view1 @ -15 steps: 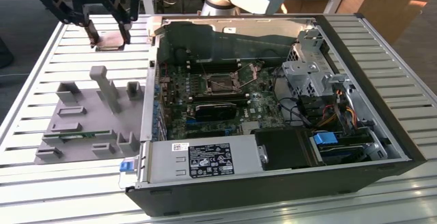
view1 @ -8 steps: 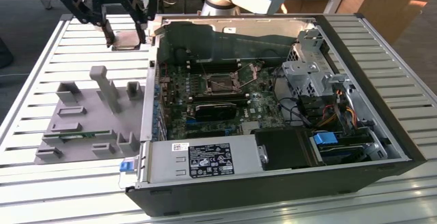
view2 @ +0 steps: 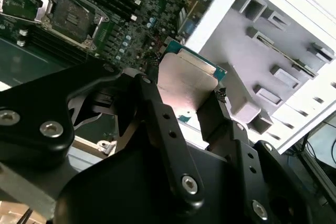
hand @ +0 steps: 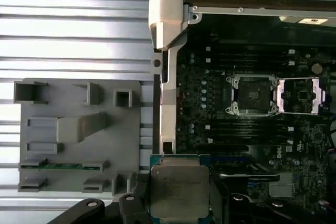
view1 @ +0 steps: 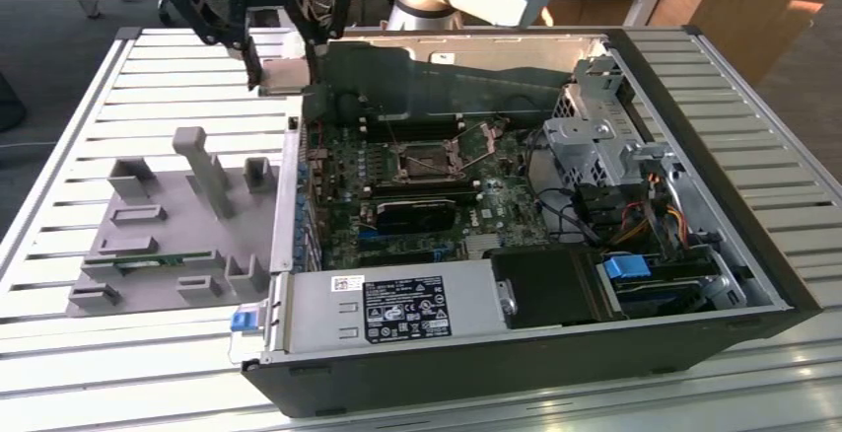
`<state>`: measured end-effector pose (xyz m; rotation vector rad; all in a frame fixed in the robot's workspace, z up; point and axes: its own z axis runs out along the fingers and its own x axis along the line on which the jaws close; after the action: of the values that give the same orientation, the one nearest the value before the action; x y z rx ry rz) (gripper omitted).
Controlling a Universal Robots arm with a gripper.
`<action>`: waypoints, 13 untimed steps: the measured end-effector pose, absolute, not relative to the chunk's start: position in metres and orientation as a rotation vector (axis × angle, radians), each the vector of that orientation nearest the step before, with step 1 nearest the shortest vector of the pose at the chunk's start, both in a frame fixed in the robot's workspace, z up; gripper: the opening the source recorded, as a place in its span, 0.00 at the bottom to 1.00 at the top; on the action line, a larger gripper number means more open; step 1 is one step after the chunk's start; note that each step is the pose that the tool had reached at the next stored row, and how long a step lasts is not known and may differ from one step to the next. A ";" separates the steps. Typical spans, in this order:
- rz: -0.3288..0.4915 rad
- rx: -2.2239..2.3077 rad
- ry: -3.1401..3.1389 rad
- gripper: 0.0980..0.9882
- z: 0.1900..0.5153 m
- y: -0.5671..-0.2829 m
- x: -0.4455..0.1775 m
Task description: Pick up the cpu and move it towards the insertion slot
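The cpu (hand: pixel 179 191), a flat square chip with a dull silvery-white metal top and a green edge, is gripped on two opposite sides by the black fingers (view2: pixel 157 114) of the hand (view2: pixel 181 109). It is held in the air, clear of the desk, above the open computer case's wall at the exterior view's left. The insertion slot (hand: pixel 252 94), a square socket with a silver metal frame and a dark centre, is seen uncovered on the motherboard, well apart from the chip, its hinged frame lying open just beside it.

Black two-fingered gripper (view1: pixel 282 69) clamping flat silvery square cpu (view1: pixel 283 75), open black computer case (view1: pixel 526 353) just below, silver-framed insertion slot (view1: pixel 424 163) beyond, inside it
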<state>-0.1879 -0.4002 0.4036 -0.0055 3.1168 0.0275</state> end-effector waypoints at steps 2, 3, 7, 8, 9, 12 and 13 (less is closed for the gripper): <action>0.027 -0.006 3.117 0.49 0.404 -0.400 -0.179; 0.027 -0.006 3.117 0.49 0.404 -0.400 -0.174; 0.028 -0.006 3.117 0.49 0.404 -0.400 -0.157; 0.027 -0.005 3.117 0.49 0.404 -0.400 -0.152; 0.027 -0.006 3.118 0.49 0.404 -0.400 -0.147; 0.027 -0.006 3.118 0.49 0.404 -0.400 -0.134; 0.027 -0.006 3.118 0.49 0.404 -0.400 -0.130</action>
<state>-0.1295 -0.4002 0.4036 -0.0056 3.1179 0.0274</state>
